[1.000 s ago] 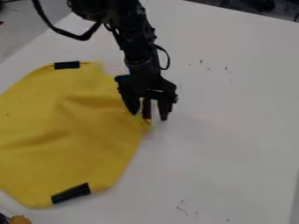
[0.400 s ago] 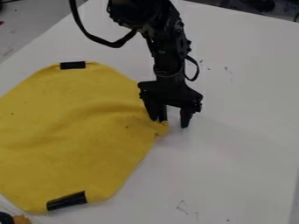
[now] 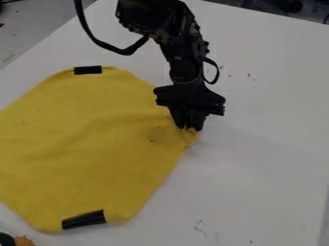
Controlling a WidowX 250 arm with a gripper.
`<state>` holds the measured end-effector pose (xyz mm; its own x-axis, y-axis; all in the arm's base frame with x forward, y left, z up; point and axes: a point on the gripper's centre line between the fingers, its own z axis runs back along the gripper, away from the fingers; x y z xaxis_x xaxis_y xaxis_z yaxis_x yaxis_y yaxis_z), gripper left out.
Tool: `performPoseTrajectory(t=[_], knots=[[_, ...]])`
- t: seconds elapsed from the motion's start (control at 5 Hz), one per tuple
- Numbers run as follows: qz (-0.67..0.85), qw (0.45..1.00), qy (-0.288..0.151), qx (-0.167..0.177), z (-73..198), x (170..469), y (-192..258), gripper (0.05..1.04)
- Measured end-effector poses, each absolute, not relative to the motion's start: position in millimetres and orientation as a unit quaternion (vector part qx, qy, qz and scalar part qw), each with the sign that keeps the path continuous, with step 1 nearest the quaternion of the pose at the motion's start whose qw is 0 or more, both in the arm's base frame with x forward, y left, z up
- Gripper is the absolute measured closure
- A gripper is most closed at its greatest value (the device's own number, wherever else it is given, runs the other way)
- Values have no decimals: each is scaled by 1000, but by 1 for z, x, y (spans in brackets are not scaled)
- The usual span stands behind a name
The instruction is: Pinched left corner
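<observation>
Since the last frame my pincer (image 3: 191,128) has closed from a spread pose, and the yellow cloth (image 3: 90,139) has slid a little toward the view's right, its two black strips shifting with it. I am now pinching the cloth's right-hand corner between my fingertips, pointing down, at or just above the surface (image 3: 263,149). From this grip the cloth lies wholly to the view's left, fanning both up and down; its left side runs out of view, so I cannot tell its long axis. My single arm (image 3: 186,57) comes in from the top. Small creases run inward from the pinch. Farther out, one black strip (image 3: 88,70) sits at the upper edge, another (image 3: 83,219) at the lower. The white surface stretches rightward, which I judge gives room to pull outward; folding would mean going left, over the cloth. Its own edge slants across the upper left.
</observation>
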<state>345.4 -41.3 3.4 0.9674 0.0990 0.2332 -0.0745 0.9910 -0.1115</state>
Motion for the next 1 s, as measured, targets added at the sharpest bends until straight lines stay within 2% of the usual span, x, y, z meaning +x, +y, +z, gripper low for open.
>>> performPoseTrajectory(t=[0.2, 0.4, 0.6, 0.8, 1.0], knots=[[17, 990, -125, -57, 4, 356, -65, 867], [16, 993, -108, -53, 4, 359, -74, 979], [30, 993, -104, -48, 4, 356, -83, 994], [44, 991, -117, -39, 2, 348, -87, 829], [34, 992, -122, -30, 3, 339, -100, 565]])
